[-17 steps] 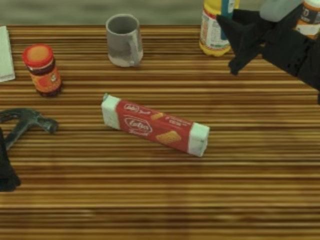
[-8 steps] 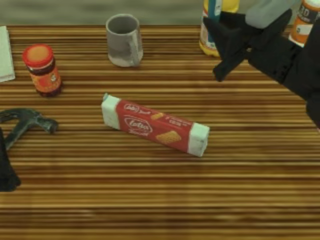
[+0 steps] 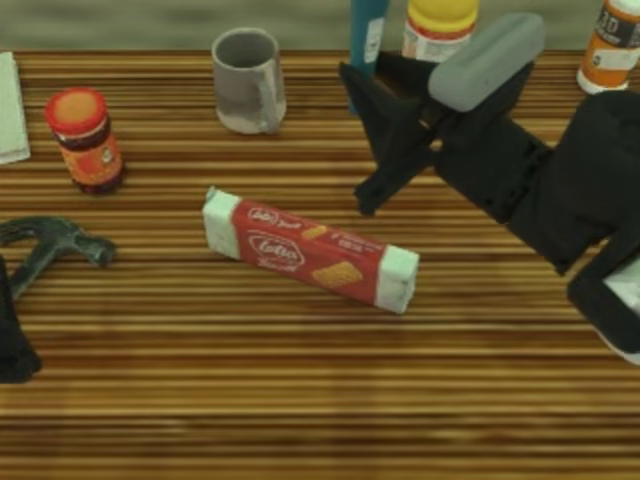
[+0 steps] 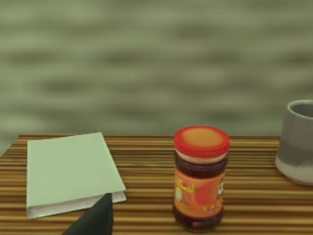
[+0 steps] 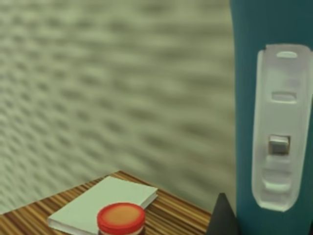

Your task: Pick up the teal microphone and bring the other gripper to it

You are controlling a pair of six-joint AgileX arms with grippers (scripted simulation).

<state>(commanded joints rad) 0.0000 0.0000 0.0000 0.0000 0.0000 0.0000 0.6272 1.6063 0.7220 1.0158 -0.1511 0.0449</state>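
Right arm reaches across the far right of the table (image 3: 300, 400), its right gripper (image 3: 375, 135) clamped on the teal microphone (image 3: 366, 35) held upright above the far edge. Left gripper (image 3: 12, 345) parked at the left edge, fingers unreadable.

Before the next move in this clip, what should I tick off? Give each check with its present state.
1. Teal microphone held by the right tool: ok, upright and off the table.
2. Left tool near the microphone: not ok, parked at the table's left edge.
3. Microphone clear of the yellow-capped bottle: ok, apart in the top view.
4. Left tool's way past the hammer and biscuit pack: cannot tell.
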